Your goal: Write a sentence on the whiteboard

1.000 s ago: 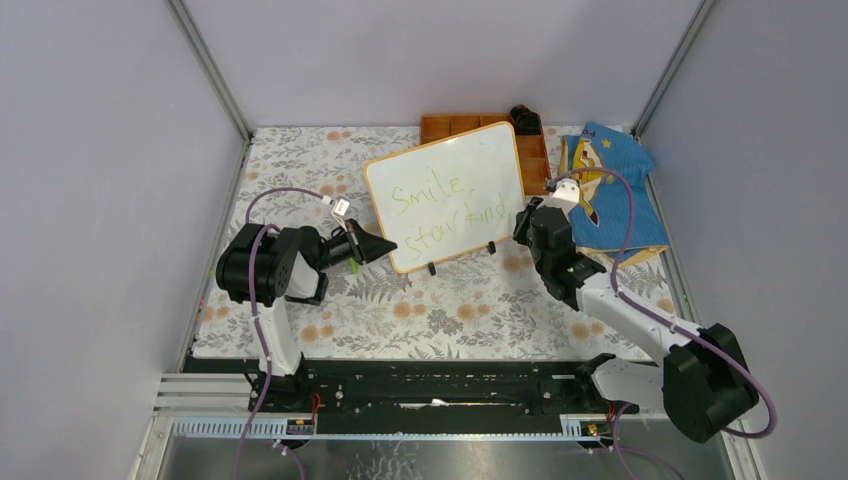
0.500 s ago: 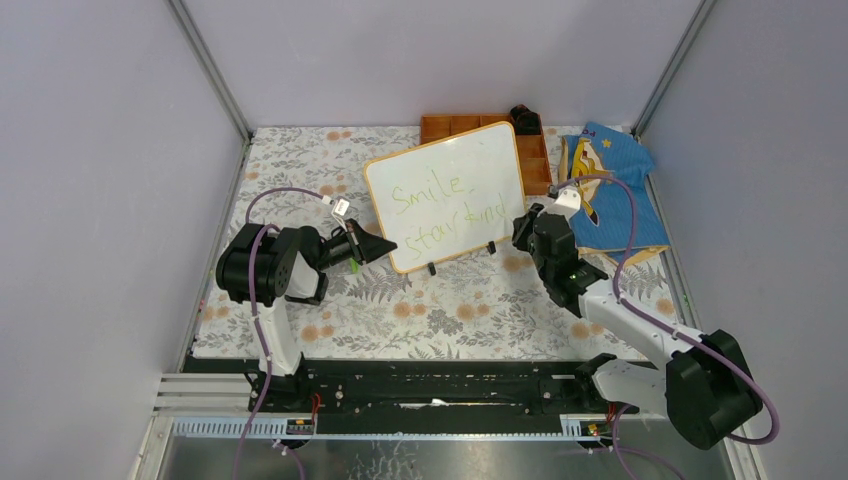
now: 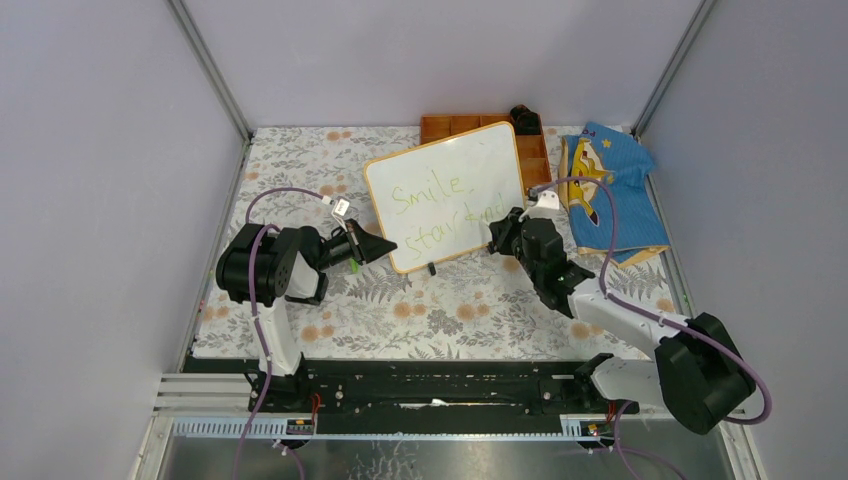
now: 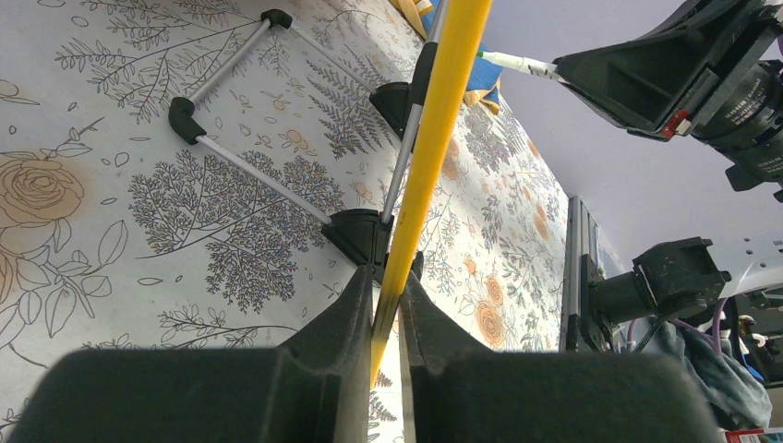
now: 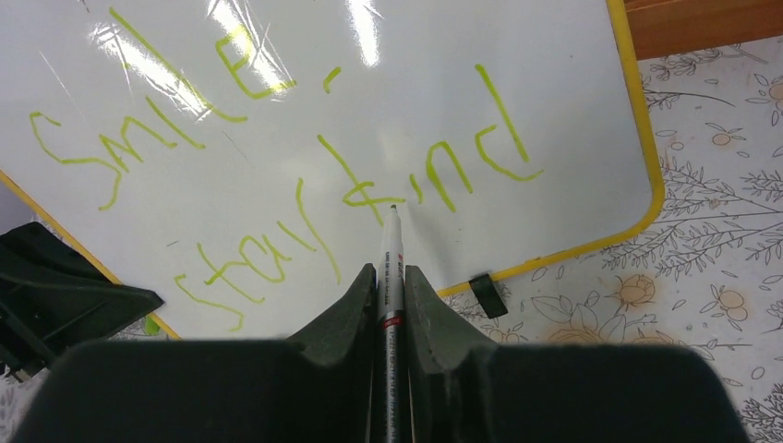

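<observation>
The whiteboard (image 3: 450, 170) stands tilted on its black feet at mid table, with the sentence (image 3: 430, 195) "Smile stay kind" in yellow-green on two lines. My left gripper (image 3: 380, 246) is shut on the board's lower left yellow frame edge (image 4: 434, 120). My right gripper (image 3: 497, 234) is shut on a white marker (image 5: 391, 268) whose tip rests at the board surface (image 5: 277, 138) just below the "k" of "kind" (image 5: 425, 166).
An orange compartment tray (image 3: 535, 150) sits behind the board with a black object at its far right corner. A blue patterned cloth (image 3: 610, 190) lies to the right. The board's wire stand (image 4: 231, 157) rests on the floral mat.
My right gripper has moved left and toward the board, bringing the marker tip onto the lower line of writing. The left arm and the board have not moved.
</observation>
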Motion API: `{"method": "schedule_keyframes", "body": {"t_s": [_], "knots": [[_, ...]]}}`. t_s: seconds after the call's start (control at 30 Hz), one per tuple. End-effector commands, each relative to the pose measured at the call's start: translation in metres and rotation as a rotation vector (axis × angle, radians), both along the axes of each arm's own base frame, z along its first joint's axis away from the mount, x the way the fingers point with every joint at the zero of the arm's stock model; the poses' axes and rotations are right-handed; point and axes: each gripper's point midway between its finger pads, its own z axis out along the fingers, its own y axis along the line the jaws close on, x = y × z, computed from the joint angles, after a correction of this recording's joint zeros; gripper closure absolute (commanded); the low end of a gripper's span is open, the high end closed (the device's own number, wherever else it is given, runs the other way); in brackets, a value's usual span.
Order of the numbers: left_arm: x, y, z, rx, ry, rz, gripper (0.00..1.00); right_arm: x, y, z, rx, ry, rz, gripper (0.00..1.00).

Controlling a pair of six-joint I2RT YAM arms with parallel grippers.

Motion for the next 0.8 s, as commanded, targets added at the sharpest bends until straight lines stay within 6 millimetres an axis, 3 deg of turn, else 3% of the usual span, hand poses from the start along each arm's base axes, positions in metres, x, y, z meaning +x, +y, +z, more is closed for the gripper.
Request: {"method": "schedule_keyframes", "body": {"t_s": [0.0, 0.33, 0.77], "knots": [[0.002, 0.004, -0.023, 0.025, 0.113, 0.039, 1.0, 0.018, 0.015, 0.041, 0.054, -0.107, 0.012, 1.0], [0.002, 0.004, -0.023, 0.024, 0.114, 0.04, 1.0, 0.032, 0.016, 0.055, 0.044, -0.142, -0.014, 1.0], [0.002, 0.004, -0.023, 0.025, 0.117, 0.04, 1.0, 0.04, 0.015, 0.047, 0.021, -0.132, -0.042, 1.0]]}}
